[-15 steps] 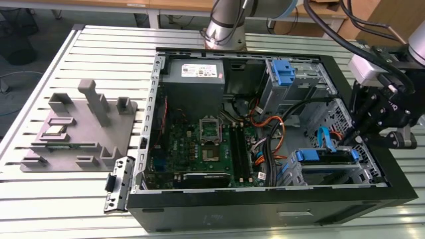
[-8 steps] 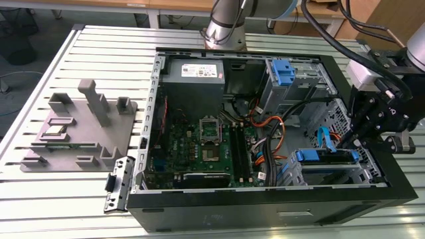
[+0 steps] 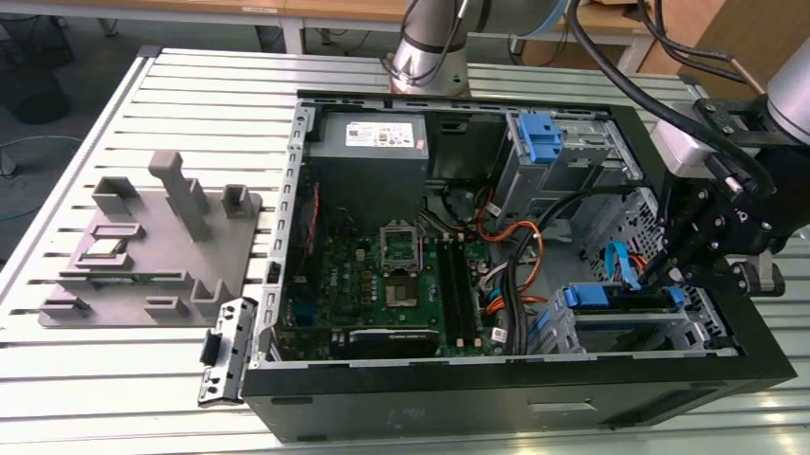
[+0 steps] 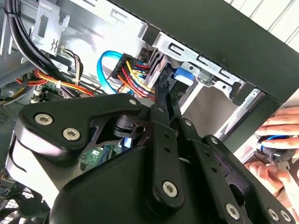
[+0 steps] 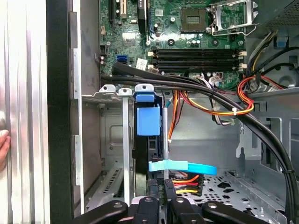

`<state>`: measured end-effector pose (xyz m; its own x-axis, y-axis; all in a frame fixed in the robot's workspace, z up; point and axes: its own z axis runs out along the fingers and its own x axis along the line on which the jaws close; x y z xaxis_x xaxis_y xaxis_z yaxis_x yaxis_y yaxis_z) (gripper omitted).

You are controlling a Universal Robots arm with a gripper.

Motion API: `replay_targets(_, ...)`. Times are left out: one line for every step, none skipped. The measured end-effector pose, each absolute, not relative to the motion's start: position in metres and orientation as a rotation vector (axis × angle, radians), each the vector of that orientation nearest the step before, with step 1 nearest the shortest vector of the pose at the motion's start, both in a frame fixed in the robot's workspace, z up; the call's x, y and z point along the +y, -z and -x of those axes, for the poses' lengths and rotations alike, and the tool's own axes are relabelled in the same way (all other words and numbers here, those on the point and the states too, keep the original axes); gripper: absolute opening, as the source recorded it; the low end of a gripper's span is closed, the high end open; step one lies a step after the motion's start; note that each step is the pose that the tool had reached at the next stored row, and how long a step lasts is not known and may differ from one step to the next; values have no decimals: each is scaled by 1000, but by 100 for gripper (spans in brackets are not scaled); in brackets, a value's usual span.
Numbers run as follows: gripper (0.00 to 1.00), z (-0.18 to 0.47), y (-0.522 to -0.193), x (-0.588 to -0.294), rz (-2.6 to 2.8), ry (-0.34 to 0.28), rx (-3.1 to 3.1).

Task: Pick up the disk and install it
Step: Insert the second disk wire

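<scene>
I'm the gripper (image 3: 667,275), hanging over the near right corner of the open computer case (image 3: 506,393) in the exterior view. My fingers (image 4: 164,100) are drawn close together, tips pressed on the back end of the disk (image 5: 148,140), so I read my jaws as clenched on it, though the contact itself is partly hidden.

The disk sits on edge in the drive cage (image 3: 646,327) at the case's near right corner, in the slot farther from the case wall. Its blue rail (image 3: 593,296) shows on top in the exterior view; in the first wrist view a blue tab (image 5: 147,120) sits on the disk. A flat blue cable (image 5: 182,167) crosses just beside my fingertips, with a red, yellow and black wire plug (image 5: 185,183) close by.

The motherboard (image 3: 379,284) lies left of the cage. The grey power supply (image 3: 370,142) is at the far side. A grey fixture block (image 3: 146,246) sits on the table (image 3: 101,379), well left of the case. A person's hand (image 4: 275,144) rests outside the case wall in the second wrist view.
</scene>
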<state>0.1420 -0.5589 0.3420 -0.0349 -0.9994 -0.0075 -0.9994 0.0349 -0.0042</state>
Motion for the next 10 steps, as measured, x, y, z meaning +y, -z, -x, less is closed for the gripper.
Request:
replay_targets(16, -142, -342, -559, 2177, -3, 2254)
replay_targets(16, -142, -342, -559, 2177, -3, 2254)
replay_targets(16, -142, -342, -559, 2177, -3, 2254)
replay_targets(16, -142, -342, -560, 2177, -3, 2254)
replay_targets(16, -142, -342, -560, 2177, -3, 2254)
replay_targets(16, -142, -342, -560, 2177, -3, 2254)
replay_targets(16, -142, -342, -561, 2177, -3, 2254)
replay_targets(16, -142, -342, -561, 2177, -3, 2254)
replay_targets(16, -142, -341, -561, 2176, -4, 2254)
replay_targets(16, -142, -341, -561, 2176, -4, 2254)
